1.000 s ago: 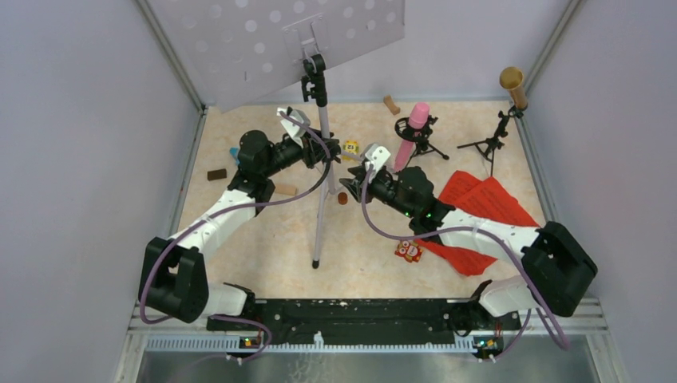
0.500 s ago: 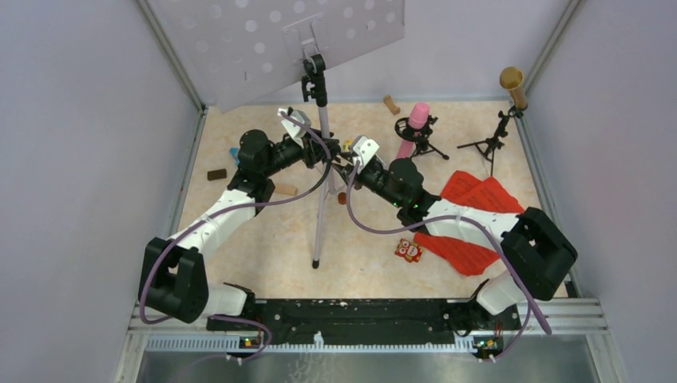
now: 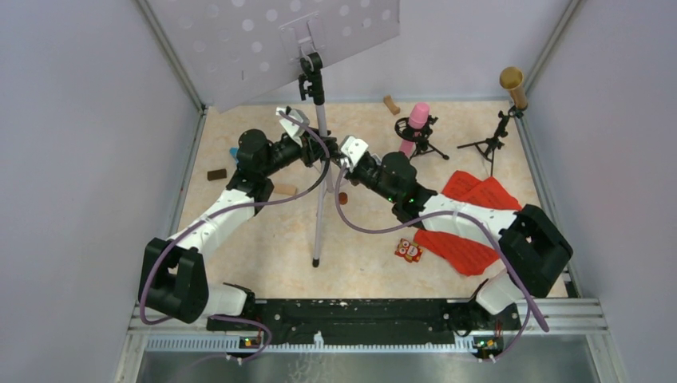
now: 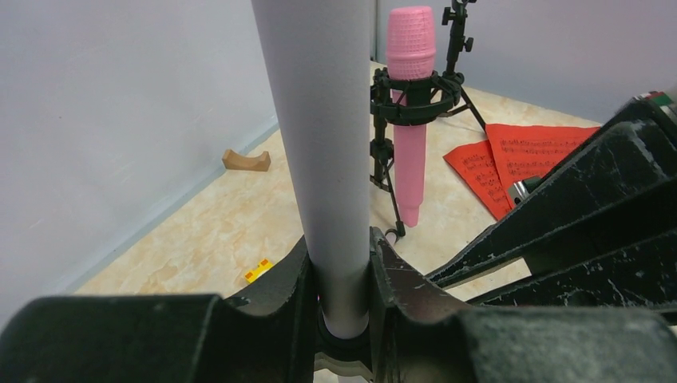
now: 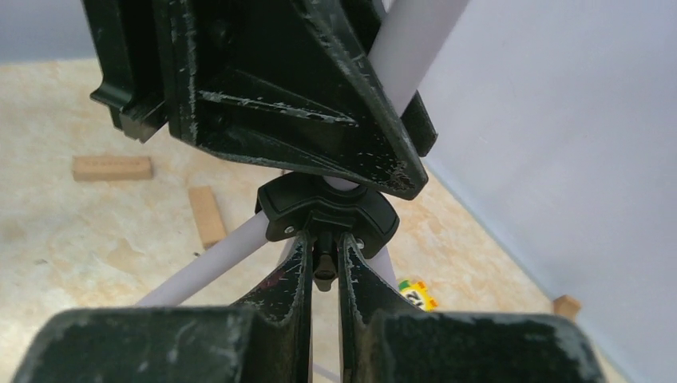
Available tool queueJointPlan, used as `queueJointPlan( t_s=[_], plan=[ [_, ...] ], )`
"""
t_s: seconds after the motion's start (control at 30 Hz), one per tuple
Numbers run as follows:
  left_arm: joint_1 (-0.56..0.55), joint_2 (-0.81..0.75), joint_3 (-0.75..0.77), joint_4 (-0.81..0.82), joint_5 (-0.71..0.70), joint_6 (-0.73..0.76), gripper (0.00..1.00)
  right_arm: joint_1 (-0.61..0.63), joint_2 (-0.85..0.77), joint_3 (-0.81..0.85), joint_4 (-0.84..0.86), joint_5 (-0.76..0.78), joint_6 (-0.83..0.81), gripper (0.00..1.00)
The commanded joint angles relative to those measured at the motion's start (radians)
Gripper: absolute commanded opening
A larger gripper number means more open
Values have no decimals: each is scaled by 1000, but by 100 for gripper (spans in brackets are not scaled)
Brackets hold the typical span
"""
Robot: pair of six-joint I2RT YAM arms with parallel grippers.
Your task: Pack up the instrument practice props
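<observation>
Nothing is judged packed yet; the pole (image 3: pixel 321 159) is clamped mid-counter (image 3: pixel 263 239) by the left fingers (image 4: pixel 295 279); its knob (image 5: pixel 325 270) is pinched by the right fingers (image 5: pixel 291 275); the tray (image 3: pixel 239 48) is still mounted; pink mic (image 3: pixel 413 128) and gold mic (image 3: pixel 512 84) are left standing by the far edge, pages (image 3: pixel 479 207) by the right edge.
</observation>
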Motion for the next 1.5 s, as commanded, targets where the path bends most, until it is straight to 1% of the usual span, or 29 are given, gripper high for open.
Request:
queueJointPlan(
  t_s=[0.0,0.07,0.23,0.33,0.5,0.57,0.63,0.67,0.77,0.8,0.87,0.93,0.97,1.03,1.13,1.2,1.27,1.33,1.4,1.47],
  plan=[
    [2,7,15,8,22,91,0,29,30,58,-60,31,-264,0],
    [2,21,20,9,36,81,0,76,34,45,-74,62,-472,0],
    [2,34,37,-20,31,90,0,187,84,32,-141,221,-929,0],
    [3,35,37,-21,25,92,0,225,127,5,-125,303,-1143,0],
    [3,38,33,-18,28,89,0,249,180,-69,5,402,-1382,0],
    [4,39,35,-17,30,89,0,252,191,-89,62,414,-1453,0],
    [3,41,36,-17,30,86,0,252,196,-97,125,414,-1485,0],
    [3,42,36,-18,30,86,0,252,197,-97,163,413,-1480,5],
    [4,39,36,-24,15,89,0,253,200,-97,313,409,-1436,33],
    [3,39,36,-27,8,90,0,257,199,-96,364,415,-1427,39],
    [5,38,36,-28,-1,89,0,268,182,-91,444,431,-1402,48],
    [5,40,38,-27,-3,86,0,281,152,-95,522,450,-1335,55],
    [5,41,39,-28,0,84,0,288,129,-97,549,465,-1289,57],
    [6,43,41,-29,5,83,0,305,72,-115,540,487,-1176,59],
    [6,44,43,-28,7,83,0,327,-32,-150,414,515,-938,60],
    [6,47,45,-31,8,83,0,330,-101,-181,337,515,-728,60],
    [6,50,48,-36,11,82,0,317,-170,-217,250,473,-485,60],
    [8,54,51,-40,8,84,0,291,-218,-249,226,454,-262,58],
    [6,61,59,-53,-2,87,0,240,-248,-279,249,457,-46,57],
    [6,64,59,-59,-7,92,0,171,-273,-267,182,440,212,56]
  ],
)
